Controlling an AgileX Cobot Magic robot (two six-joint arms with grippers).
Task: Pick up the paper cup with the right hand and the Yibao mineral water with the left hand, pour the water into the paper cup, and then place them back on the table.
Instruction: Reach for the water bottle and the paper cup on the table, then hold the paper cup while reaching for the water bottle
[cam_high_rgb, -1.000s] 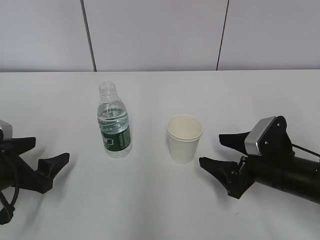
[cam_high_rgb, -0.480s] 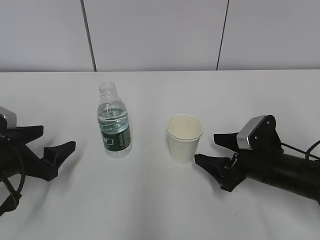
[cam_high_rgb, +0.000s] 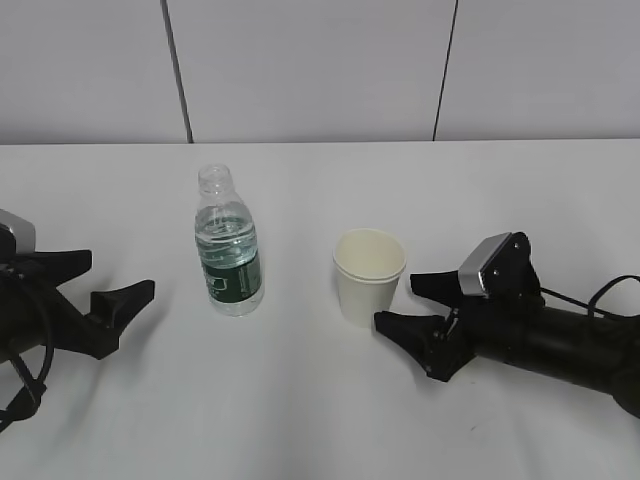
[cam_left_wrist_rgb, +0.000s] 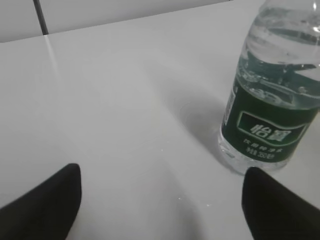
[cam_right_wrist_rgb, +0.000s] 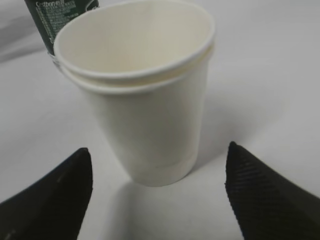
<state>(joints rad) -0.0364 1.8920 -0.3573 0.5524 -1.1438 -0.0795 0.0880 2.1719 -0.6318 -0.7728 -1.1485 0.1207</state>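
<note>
Both arms have closed in since a second ago: the right hand (cam_high_rgb: 408, 305) has slid toward the paper cup (cam_high_rgb: 369, 277) until its fingertips (cam_high_rgb: 392, 322) sit just beside the cup's base, and the left hand (cam_high_rgb: 110, 280) has edged toward the Yibao mineral water (cam_high_rgb: 229, 245), though it is not yet near it.

We see the right hand's jaws spread wide, and in the right wrist view the paper cup (cam_right_wrist_rgb: 145, 95) stands centred between the two dark fingers (cam_right_wrist_rgb: 260, 200), not yet touched. We see the left hand's jaws open too; in the left wrist view the Yibao mineral water (cam_left_wrist_rgb: 272, 107) sits off to one side, over the right-hand fingertip (cam_left_wrist_rgb: 280, 205) rather than midway.

We judge two risks. The cup is light and thin-walled, so a finger arriving first on one side could push it over or slide it along the table (cam_high_rgb: 320, 400), and a hard squeeze could crumple it. The bottle has no cap; if the left hand runs straight on with this offset, one finger may strike the bottle and tip it, spilling the water (cam_high_rgb: 228, 238).

Beside the bottle, the cup looks cream-white, tapered, upright and empty, with what seems a doubled rim. The bottle stands upright, clear with a dark green label, partly filled.
</note>
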